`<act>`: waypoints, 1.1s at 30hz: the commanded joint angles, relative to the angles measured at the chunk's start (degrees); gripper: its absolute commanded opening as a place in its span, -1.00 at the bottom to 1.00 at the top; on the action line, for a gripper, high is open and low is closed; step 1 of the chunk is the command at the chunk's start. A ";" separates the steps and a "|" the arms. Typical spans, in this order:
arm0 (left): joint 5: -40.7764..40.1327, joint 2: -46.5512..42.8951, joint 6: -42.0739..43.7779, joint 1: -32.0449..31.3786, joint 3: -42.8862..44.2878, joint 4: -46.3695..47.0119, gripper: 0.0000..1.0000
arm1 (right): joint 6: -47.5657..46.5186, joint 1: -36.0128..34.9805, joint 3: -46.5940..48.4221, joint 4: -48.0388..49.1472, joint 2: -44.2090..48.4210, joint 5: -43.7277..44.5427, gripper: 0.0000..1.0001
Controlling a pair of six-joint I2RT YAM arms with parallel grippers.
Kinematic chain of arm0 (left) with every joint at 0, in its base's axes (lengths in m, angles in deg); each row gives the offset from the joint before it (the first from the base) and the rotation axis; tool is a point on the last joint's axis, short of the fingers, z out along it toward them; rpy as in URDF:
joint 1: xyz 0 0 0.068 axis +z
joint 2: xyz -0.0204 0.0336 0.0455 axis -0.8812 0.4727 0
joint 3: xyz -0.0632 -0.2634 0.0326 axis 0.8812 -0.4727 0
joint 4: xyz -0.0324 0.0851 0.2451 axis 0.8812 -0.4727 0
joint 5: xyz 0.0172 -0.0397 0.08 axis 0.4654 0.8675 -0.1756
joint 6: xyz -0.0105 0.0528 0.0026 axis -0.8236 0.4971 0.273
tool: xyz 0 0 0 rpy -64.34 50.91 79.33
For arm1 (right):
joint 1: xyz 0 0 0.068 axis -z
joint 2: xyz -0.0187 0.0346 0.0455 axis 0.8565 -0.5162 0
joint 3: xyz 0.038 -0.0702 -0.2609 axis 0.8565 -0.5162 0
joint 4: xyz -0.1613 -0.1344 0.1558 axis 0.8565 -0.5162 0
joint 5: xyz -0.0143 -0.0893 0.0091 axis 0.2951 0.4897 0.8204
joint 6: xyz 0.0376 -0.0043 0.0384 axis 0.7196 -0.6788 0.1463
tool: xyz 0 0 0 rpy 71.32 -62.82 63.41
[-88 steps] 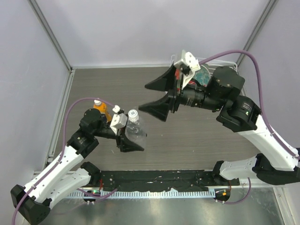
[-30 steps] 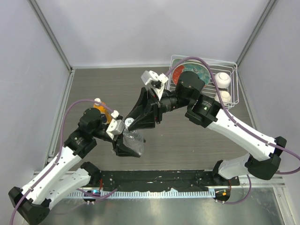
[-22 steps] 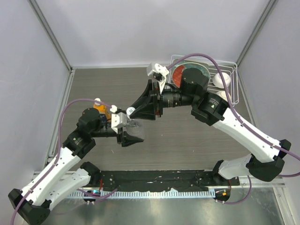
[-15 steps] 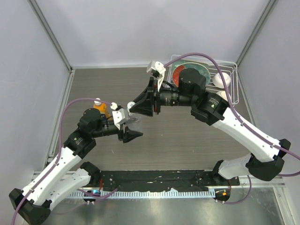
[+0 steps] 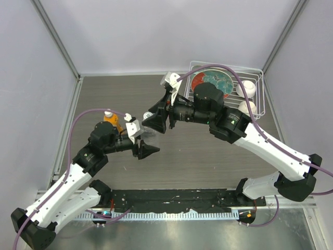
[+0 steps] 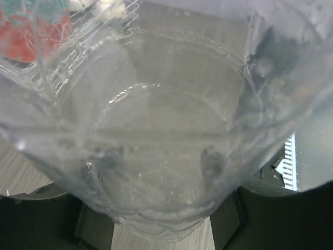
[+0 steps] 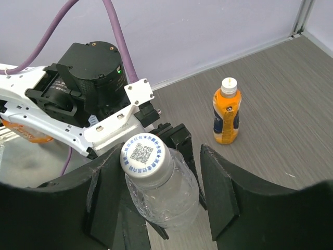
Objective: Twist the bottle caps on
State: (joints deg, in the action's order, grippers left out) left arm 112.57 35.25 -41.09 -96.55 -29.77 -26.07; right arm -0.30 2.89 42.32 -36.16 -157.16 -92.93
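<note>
Though askew, clear bottle [image 7: 167, 200] cap-end upward

Robotics lab test cell. Plain pale panels [image 5: 156, 31] close in three sides, held by metal corner posts [image 5: 57, 39]. A wood-grain tabletop [image 5: 208, 156] serves as the work surface. Two white-and-black robot arms [image 5: 265, 146] are bolted to a black mounting plate [image 5: 171, 200] at the near edge, with purple cables [image 5: 78, 121] looping off them. A wire basket [image 5: 229, 63] sits in the far right corner.

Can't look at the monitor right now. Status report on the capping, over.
Left gripper shut on clear colourless plastic bottle. Right gripper open, astride its white round cap. Orange-labelled bottle, capped, stands apart; nothing in the way.
</note>
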 commanded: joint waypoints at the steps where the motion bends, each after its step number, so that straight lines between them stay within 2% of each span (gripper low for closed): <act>1: 2.28 -0.42 -1.91 -0.22 0.62 5.50 -0.98 | -1.75 0.13 -0.11 3.65 1.98 2.12 0.23; 5: 3.86 -0.95 -1.82 -0.22 0.71 5.59 -1.00 | -4.64 0.13 0.85 1.02 2.94 0.28 0.31; 9: 9.56 -1.04 -4.55 -0.22 0.62 5.24 -1.00 | -9.74 0.22 5.59 -7.66 4.26 -9.91 0.47; 10: 14.71 -0.95 -4.46 -0.22 0.53 5.15 -1.00 | -10.70 0.22 6.04 -8.82 4.70 -12.01 0.53; 14: 26.14 -0.25 -5.69 -0.22 0.35 4.89 -1.00 | -12.74 0.22 7.18 -8.66 5.85 -16.34 0.59; 17: 31.62 0.02 -6.22 -0.22 0.35 4.62 -1.00 | -12.56 0.22 7.98 -6.21 4.97 -20.02 0.60; 21: 32.60 0.28 -6.66 -0.22 0.62 4.10 -1.00 | -10.37 0.22 8.24 -0.41 3.39 -25.56 0.61; 27: 32.51 0.37 -6.31 -0.22 1.14 4.10 -1.00 | -9.05 0.22 9.55 3.02 -0.21 -28.82 0.60; 33: 32.34 0.63 -5.69 -0.22 1.41 4.10 -1.00 | -7.81 0.31 9.73 5.40 -2.06 -33.56 0.44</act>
State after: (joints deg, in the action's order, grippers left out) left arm 143.41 35.77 -47.12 -96.59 -29.77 -23.58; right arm -9.61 3.11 49.64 -35.83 -159.21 -121.63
